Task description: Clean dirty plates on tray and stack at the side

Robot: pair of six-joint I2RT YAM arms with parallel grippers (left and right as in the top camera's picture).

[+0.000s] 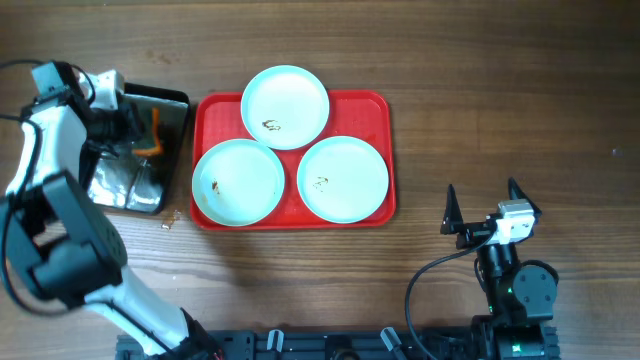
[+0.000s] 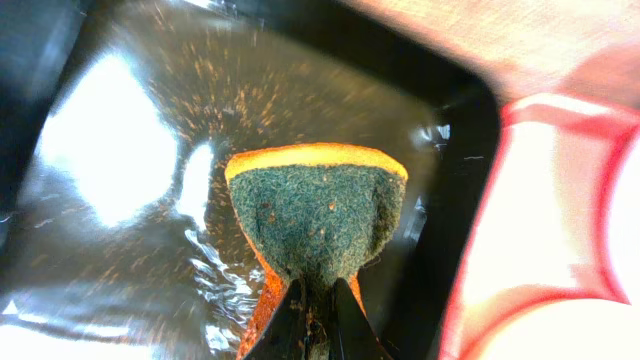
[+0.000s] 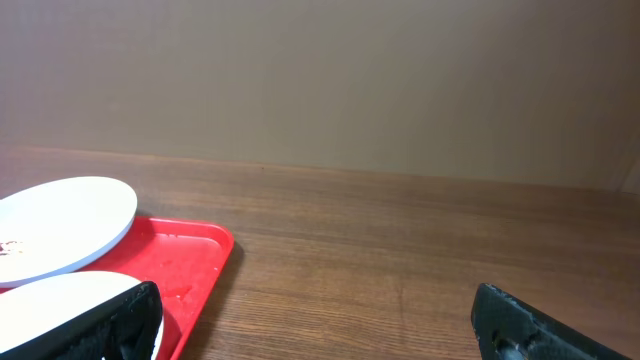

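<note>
Red tray with three smudged plates, black pan at its 9 o'clock, left claw pinching a sponge over it, right claw spread wide at 4 o'clock

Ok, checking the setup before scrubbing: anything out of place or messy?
The back plate juts past the tray's far rim and seems propped on it. All three carry dark smudges. A small brown scrap lies on the table by the tray's near-left corner.
</note>
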